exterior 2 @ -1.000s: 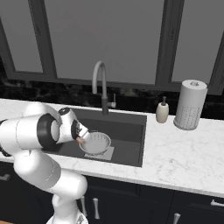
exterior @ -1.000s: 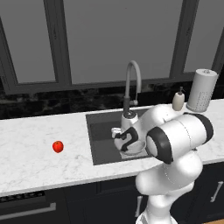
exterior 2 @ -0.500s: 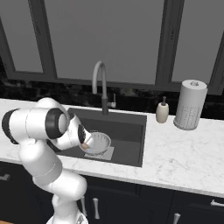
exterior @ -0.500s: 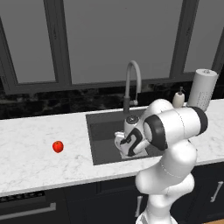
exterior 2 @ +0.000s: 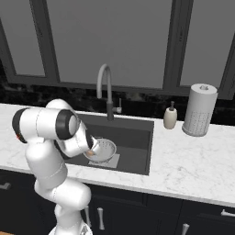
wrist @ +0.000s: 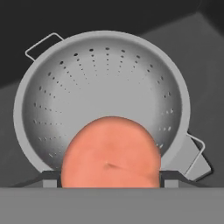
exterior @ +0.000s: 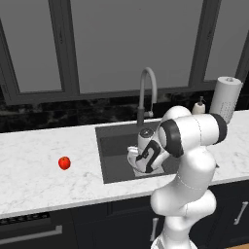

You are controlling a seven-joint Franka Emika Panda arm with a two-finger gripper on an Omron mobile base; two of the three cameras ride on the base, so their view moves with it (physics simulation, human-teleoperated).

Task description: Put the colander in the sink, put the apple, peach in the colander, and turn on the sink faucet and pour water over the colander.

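Gripper [wrist: 110, 183] clamped on the peach [wrist: 110, 153] over the colander [wrist: 87, 87] in the sink [exterior 2: 137, 133]. Apple [exterior: 64, 163] sits on white marble counter [exterior: 39, 165] below dark windows [exterior: 112, 44].

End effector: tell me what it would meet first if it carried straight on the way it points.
The end effector, shut on the peach, points down into the colander in the sink. Carried straight on, the peach would probably touch the colander's perforated inner wall first; depth is hard to judge.

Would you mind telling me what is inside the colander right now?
The colander's visible bowl is bare perforated metal. The peach, gripped between the gripper's fingers, covers its near part, so that part cannot be checked.
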